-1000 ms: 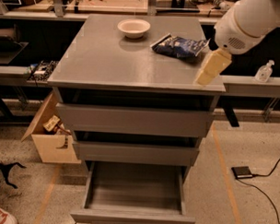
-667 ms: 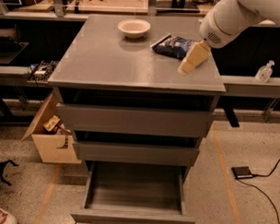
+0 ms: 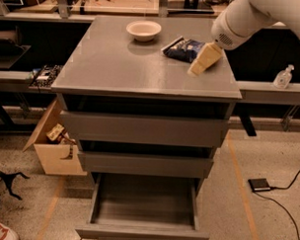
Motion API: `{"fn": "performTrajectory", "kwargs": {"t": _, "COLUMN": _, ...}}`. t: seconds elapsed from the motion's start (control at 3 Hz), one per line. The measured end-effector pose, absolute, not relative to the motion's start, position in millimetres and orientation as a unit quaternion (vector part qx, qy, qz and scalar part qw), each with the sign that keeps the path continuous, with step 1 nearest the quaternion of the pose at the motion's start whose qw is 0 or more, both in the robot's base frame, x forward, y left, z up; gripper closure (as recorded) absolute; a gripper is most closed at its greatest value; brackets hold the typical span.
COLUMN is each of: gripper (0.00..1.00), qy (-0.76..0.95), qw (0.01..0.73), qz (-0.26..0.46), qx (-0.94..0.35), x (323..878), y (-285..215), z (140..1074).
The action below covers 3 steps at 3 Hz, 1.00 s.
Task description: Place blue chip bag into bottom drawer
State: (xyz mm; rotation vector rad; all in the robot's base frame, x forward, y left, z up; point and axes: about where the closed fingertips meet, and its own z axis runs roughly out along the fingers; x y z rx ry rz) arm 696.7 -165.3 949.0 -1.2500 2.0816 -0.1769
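Whether the jaws are apart or together cannot be told from this angle; they read as one tan wedge, and nothing is clamped in them. The gripper (image 3: 204,60) hangs low over the worktop (image 3: 117,69), just beside the near right corner of the blue chip bag (image 3: 183,48), tip angled down and towards the bag. The bag lies flat on the worktop, not yet grasped. Beyond the bag, to its left and further back, sits the white bowl (image 3: 144,29), apart from it. Far below the bag, at the foot of the cabinet, the bottom drawer (image 3: 141,234) stands pulled out, ready to take it. The risk from here, as I judge it, is the foil: a glancing approach from the side could shove the bag across the smooth worktop towards the bowl rather than pinch it, and a thin hold on a crimped end could slip on the way down past the two upper drawers.
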Motion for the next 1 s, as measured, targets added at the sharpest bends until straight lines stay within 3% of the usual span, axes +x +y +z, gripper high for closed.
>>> {"fn": "performTrajectory", "kwargs": {"t": 1.0, "gripper": 0.0, "qy": 0.835, "qw": 0.36, "qz": -0.085, "qx": -0.407, "x": 799, "y": -177, "z": 909}}
